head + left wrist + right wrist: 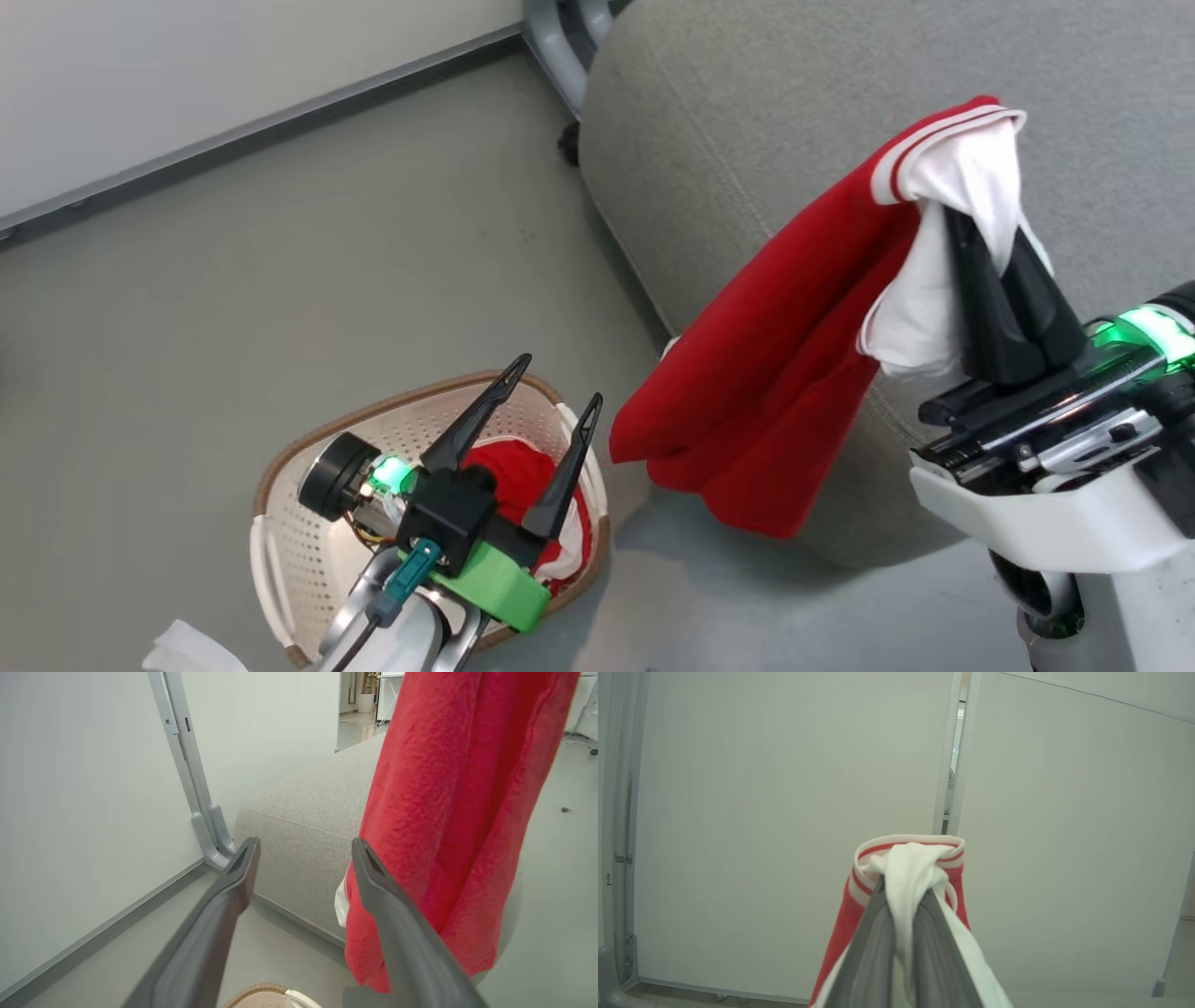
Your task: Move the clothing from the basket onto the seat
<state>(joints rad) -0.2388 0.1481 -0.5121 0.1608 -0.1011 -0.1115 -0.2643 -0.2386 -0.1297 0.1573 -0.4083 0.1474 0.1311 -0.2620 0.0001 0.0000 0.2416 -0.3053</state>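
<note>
Wide-spread left claw (304, 845) — red garment (444, 812) hanging beside seat (303, 807).

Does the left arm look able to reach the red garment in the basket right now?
Probably yes: the left end effector is open over the basket, and nothing covers the red garment inside, though it must tilt down.

1. Two red-and-white garments are counted: a hanging garment (766, 373) and a crumpled garment (521, 469).
2. One basket (308, 560) is counted.
3. One seat (747, 112) is counted.
4. Two grippers are counted: left gripper (559, 379) and right gripper (988, 233).
</note>
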